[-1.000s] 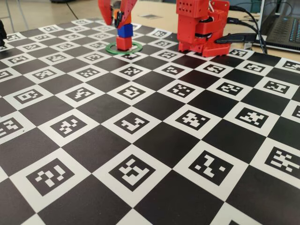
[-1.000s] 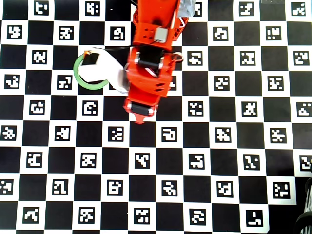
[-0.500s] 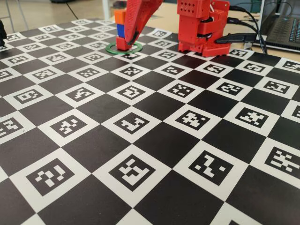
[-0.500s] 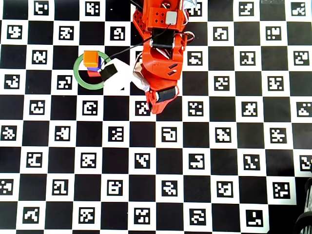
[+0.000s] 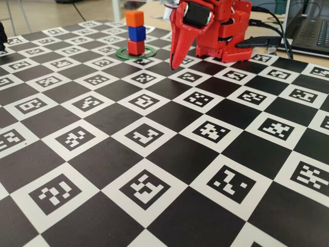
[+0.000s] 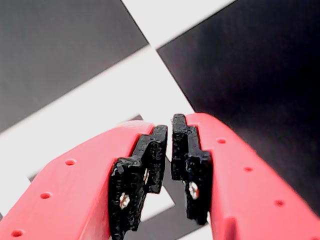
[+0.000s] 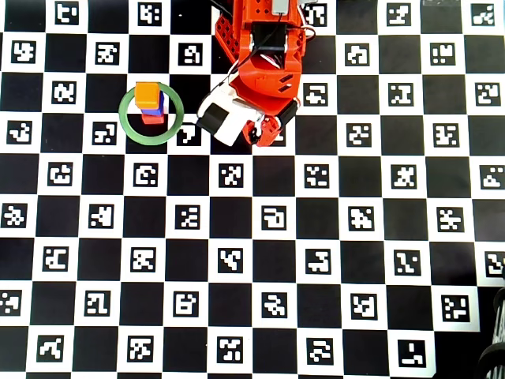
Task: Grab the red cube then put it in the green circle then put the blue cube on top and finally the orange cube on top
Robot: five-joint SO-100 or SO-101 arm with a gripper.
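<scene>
Stack looking done: red cube (image 5: 135, 47) sitting inside green circle (image 5: 122, 53), blue cube (image 5: 136, 33) on it, orange cube (image 5: 134, 19) topping. Gripper (image 5: 172, 65) hanging apart, pads nearly touching, gripping nothing. Remaining: parking arm, avoiding stack.

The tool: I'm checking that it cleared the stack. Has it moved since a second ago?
Yes. In the fixed view the tool has moved right, off the green circle and the cube stack, toward the arm's base.

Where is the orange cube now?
In the fixed view the orange cube tops the stack, on the blue cube, inside the green circle, upper left.
</scene>
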